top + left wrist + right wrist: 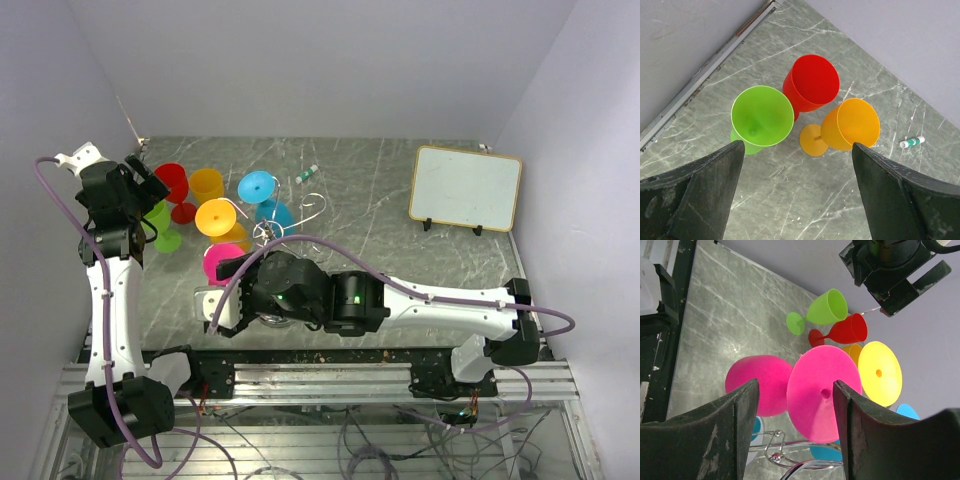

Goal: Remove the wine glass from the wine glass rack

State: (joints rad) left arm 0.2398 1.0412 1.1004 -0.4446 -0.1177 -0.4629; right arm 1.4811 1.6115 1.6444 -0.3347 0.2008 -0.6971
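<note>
A pink wine glass [822,392] hangs tilted from the chrome wine glass rack [775,450], its round foot facing my right wrist camera and its bowl [757,385] behind to the left. My right gripper [795,385] is open, with its jaws on either side of the foot: the right finger sits at the foot's edge and a gap remains on the left. From above, the pink wine glass [222,262] lies just ahead of the right gripper [228,292], beside the rack [278,232]. My left gripper [797,146] hangs open and empty over the table.
A yellow glass [215,215] and a blue glass [258,185] also hang on the rack. Red [810,85], green [761,116] and orange [850,124] glasses stand below the left gripper. A pen [306,174] lies behind the rack, and a whiteboard [465,187] stands at the back right.
</note>
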